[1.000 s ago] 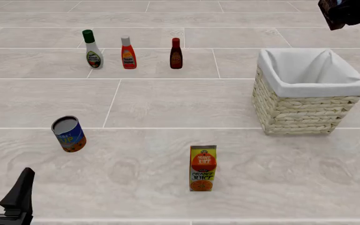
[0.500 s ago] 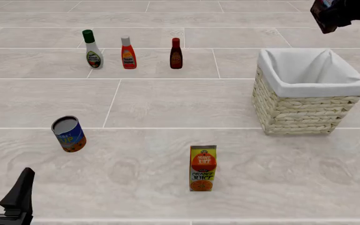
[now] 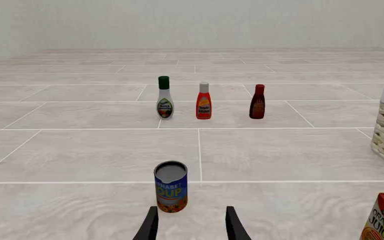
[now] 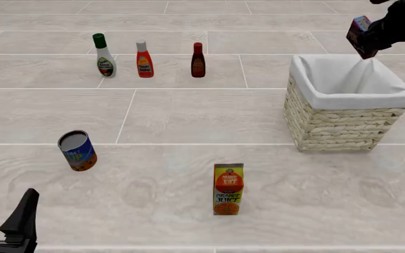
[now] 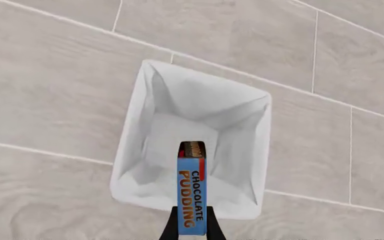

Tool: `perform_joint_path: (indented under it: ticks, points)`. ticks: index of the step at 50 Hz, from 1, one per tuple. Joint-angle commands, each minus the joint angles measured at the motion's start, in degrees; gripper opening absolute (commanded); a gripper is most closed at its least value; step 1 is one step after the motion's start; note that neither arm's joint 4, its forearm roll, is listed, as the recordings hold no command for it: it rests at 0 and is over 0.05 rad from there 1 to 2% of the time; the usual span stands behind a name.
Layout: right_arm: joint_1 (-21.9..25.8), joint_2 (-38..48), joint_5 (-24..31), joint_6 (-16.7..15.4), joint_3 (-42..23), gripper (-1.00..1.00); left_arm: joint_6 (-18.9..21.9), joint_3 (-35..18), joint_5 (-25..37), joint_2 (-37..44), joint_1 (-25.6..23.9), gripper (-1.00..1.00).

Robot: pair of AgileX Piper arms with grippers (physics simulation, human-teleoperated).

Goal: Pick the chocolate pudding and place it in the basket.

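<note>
The chocolate pudding point(image 4: 362, 37), a small dark box with a blue edge, hangs in the air above the far side of the basket point(image 4: 346, 120), held by my right gripper point(image 4: 373, 38), which is shut on it. Seen from the right wrist, the pudding box point(image 5: 192, 192) sits between the fingers directly over the white-lined basket opening point(image 5: 138, 120). My left gripper point(image 4: 6, 211) stands open low at the near left, and in its own view its fingertips point(image 3: 148, 227) have nothing between them.
An orange juice carton point(image 4: 229, 188) stands near the front centre. A soup can point(image 4: 77, 151) stands at the left. Three bottles line the back: white-green point(image 4: 105, 56), red point(image 4: 144, 59), dark red-brown point(image 4: 198, 60).
My right gripper has come down and slightly toward the basket with the pudding, which now shows more fully over the basket's far rim. The left arm has not moved.
</note>
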Motion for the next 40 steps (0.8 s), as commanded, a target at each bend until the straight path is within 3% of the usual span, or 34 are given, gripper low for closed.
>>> perform_joint_path:
  ticks: [1,40]
  points:
    - [-0.9,0.8,0.0,-0.8,1.0,-1.00,0.0,0.0,0.0,0.0,0.0,1.00]
    - [-1.5,6.7,0.0,-2.1,-4.2,-1.00,0.0,0.0,0.0,0.0,0.0,1.00]
